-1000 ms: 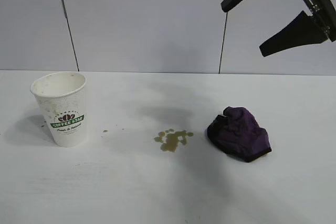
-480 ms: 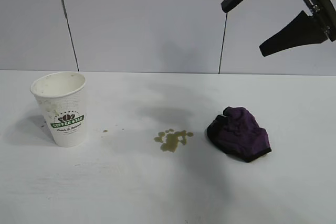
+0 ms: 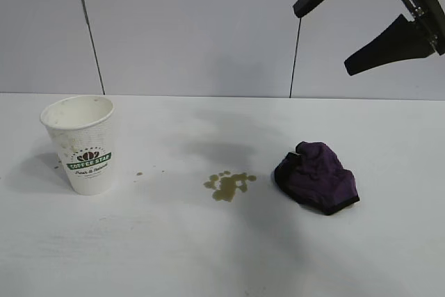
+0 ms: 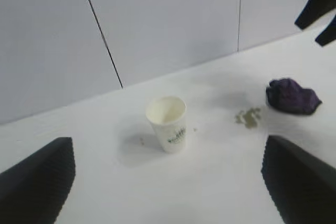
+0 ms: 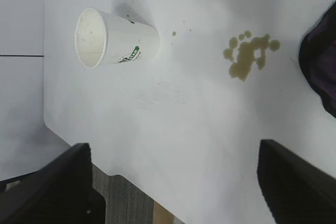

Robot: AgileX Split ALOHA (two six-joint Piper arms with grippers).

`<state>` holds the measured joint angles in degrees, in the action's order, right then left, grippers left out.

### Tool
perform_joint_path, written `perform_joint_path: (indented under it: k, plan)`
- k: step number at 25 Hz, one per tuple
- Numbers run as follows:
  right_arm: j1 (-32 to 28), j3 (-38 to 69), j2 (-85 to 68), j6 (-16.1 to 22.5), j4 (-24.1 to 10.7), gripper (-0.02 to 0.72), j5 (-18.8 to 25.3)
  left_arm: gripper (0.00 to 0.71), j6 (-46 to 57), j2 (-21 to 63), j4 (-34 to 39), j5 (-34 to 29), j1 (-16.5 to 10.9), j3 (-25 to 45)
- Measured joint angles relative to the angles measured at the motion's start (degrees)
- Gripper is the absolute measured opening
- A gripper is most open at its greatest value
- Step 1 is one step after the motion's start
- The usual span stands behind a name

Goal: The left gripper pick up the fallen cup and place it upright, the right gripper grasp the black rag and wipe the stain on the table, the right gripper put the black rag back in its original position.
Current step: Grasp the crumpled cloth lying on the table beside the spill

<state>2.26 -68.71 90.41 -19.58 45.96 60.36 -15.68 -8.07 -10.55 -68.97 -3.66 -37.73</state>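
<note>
The white paper cup [image 3: 80, 145] with its green logo band stands upright at the left of the table [image 3: 174, 248]. An olive-brown stain [image 3: 229, 184] with a few droplets lies mid-table. To its right sits the bunched purple-black rag [image 3: 318, 176]. My right gripper [image 3: 321, 41] hangs open high above the rag, holding nothing. Its wrist view looks down on the cup [image 5: 115, 39], the stain [image 5: 248, 55] and an edge of the rag [image 5: 321, 72] past its own open gripper [image 5: 173, 153]. My left gripper [image 4: 169, 162] is open and empty, drawn back from the cup [image 4: 168, 123].
A grey panelled wall [image 3: 188, 26] rises behind the table. The table's near-left corner and edge [image 5: 118, 174] show in the right wrist view, with floor beyond. A few small droplets lie around the cup.
</note>
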Motion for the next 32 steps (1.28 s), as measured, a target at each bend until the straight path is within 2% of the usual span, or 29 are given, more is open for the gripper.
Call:
perform_joint_path:
  k: [3, 6, 11, 17, 20, 27, 30, 32]
  plan:
    - [0.0, 0.0, 0.0, 0.0, -0.1, 0.589, 0.0, 0.694, 5.5, -0.2, 4.8, 2.0, 0.3, 5.0]
    - [0.0, 0.0, 0.0, -0.1, -0.1, 0.589, 0.0, 0.694, 7.9, -0.2, 6.7, 2.6, 2.1, 8.5]
    - [0.0, 0.0, 0.0, -0.6, -1.4, 0.589, 0.5, 0.694, 9.4, -0.2, 8.4, 4.2, 3.6, 10.0]
    - [0.0, 0.0, 0.1, -1.0, -8.7, 0.589, 0.8, 0.694, 13.1, -0.1, 11.6, 4.3, 7.4, 10.2]
    - [0.0, 0.0, 0.2, -0.1, -12.2, 0.589, -0.6, 0.694, 13.6, -0.1, 11.9, 4.3, 8.3, 10.2]
    - [1.1, -0.1, 3.9, 0.4, -15.3, 0.587, -6.7, 0.694, 13.8, -0.1, 12.2, 4.4, 8.7, 10.2]
    - [3.9, -0.9, 7.2, 2.2, -19.3, 0.587, -8.1, 0.694, 13.9, -0.1, 12.2, 4.4, 9.5, 10.2]
    - [6.0, -2.4, 9.6, 5.1, -23.0, 0.587, -9.1, 0.694, 13.9, -0.1, 12.2, 4.4, 9.9, 10.2]
